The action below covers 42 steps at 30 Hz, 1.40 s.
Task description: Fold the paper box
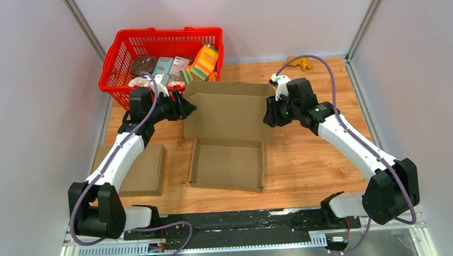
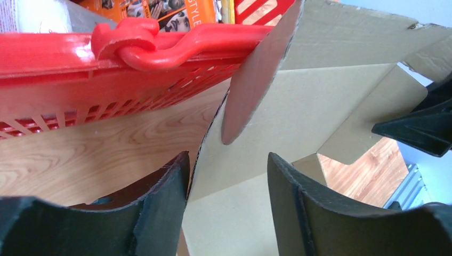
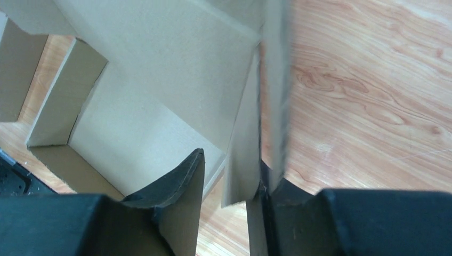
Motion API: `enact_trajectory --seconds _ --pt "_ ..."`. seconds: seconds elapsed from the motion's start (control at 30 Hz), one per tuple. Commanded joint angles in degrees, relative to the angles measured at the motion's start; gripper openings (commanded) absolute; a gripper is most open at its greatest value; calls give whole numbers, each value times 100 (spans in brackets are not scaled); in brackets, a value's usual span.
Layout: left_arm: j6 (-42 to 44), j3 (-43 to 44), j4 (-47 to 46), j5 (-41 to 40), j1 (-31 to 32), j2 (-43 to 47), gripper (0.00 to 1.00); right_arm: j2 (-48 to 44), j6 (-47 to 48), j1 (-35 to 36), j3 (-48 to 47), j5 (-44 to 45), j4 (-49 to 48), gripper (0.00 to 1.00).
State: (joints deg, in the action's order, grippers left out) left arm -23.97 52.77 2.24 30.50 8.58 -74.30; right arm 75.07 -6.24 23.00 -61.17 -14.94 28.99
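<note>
**Desk:** What sits at the centre of the overhead shot?

**Photographer:** A brown paper box, half formed, in the middle of a wooden table. Its shallow tray lies toward the bottom of the frame. Its lid stands up behind the tray.

**Desk:** And the arms?

**Photographer:** They flank the lid. The left gripper meets its left edge at centre left, and the right gripper meets its right edge at centre right.

**Desk:** Is either one clamped on the card?

**Photographer:** No. In the left wrist view the fingers stand wide apart at the bottom of the frame. The box's side panel runs up between them, close to one finger, but nothing is pinched. In the right wrist view the fingers are also parted. A side flap stands between them, lying against one finger with a clear gap to the other.

**Desk:** Anything else for the caption?

**Photographer:** A red basket full of packets fills the upper left, just behind the left gripper. A flat piece of cardboard lies at lower left beside the left arm. A small yellow-orange object rests at the table's far edge, too small to identify.
</note>
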Motion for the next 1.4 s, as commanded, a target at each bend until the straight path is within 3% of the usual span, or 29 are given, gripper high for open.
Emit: enact_trajectory --seconds 0.0,0.23,0.33,0.43,0.5,0.7,0.9,1.03,1.17,1.37 --pt "67 58 -400 123 -14 38 61 122 -192 2 -650 482 290 37" --pt "243 224 30 -361 47 101 53 140 -334 11 -967 641 643 36" --pt "471 382 329 -675 327 74 44 219 -465 20 -1011 720 652 27" --pt "753 550 716 -1457 635 152 31 280 -623 63 -1064 790 651 11" --pt "640 480 734 -2064 943 275 21 280 -922 213 -1160 1158 616 1" --pt "191 -74 111 -3584 1672 873 4 245 -1862 925 -1372 3004 397 1" --pt "-91 -513 -495 -4640 2234 1215 4 -53 -2233 1469 -749 4077 -401 0" --pt "41 -1285 -1365 -5185 2578 1559 12 -597 -2127 1873 165 4657 -1648 0" --pt "-29 -1577 -1437 -5274 2675 1700 12 -1238 -1855 2243 1217 5175 -2669 0" --pt "-362 -1973 -1403 -5414 2965 2007 10 -1644 -1661 2823 1898 5817 -3602 1"
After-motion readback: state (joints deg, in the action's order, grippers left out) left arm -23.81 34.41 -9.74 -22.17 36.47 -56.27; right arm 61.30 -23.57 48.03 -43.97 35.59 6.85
